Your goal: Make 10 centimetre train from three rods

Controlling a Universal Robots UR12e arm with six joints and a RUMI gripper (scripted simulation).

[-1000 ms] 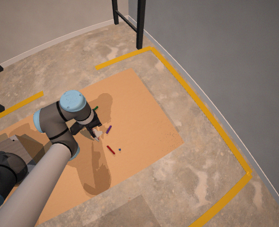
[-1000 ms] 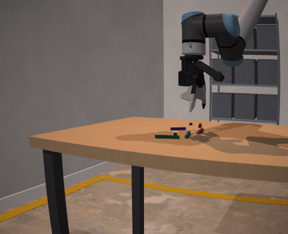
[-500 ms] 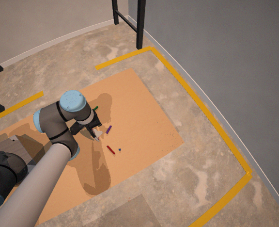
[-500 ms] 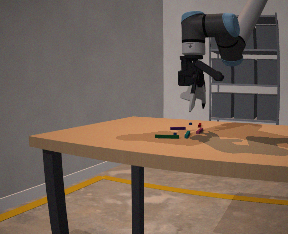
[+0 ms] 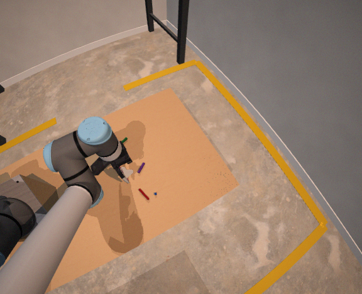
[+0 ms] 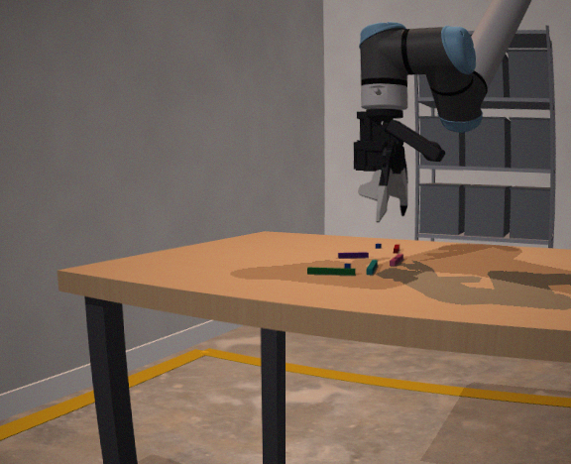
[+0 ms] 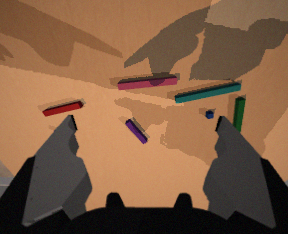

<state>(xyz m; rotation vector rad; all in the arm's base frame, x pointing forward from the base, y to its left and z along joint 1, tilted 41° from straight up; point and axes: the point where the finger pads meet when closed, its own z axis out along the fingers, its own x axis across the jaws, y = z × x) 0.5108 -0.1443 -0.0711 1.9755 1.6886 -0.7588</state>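
Note:
Several rods lie flat and apart on the orange table. In the wrist view I see a red rod [image 7: 63, 108], a pink rod [image 7: 148, 82], a turquoise rod [image 7: 208, 92], a green rod [image 7: 239, 113], a small blue rod [image 7: 209, 114] and a purple rod [image 7: 136, 130]. My gripper [image 7: 146, 116] is open and empty, well above the table over the purple rod. In the exterior view my gripper [image 6: 391, 209] hangs above the pink rod [image 6: 396, 259] and turquoise rod [image 6: 372, 267]. A second blue rod [image 5: 155, 193] lies by the red rod [image 5: 143, 193].
The green rod [image 6: 330, 271] lies nearest the table's front edge in the exterior view. A grey shelf unit [image 6: 486, 135] stands behind the table. The arm's own links [image 5: 70, 157] hide the pink and turquoise rods in the top view.

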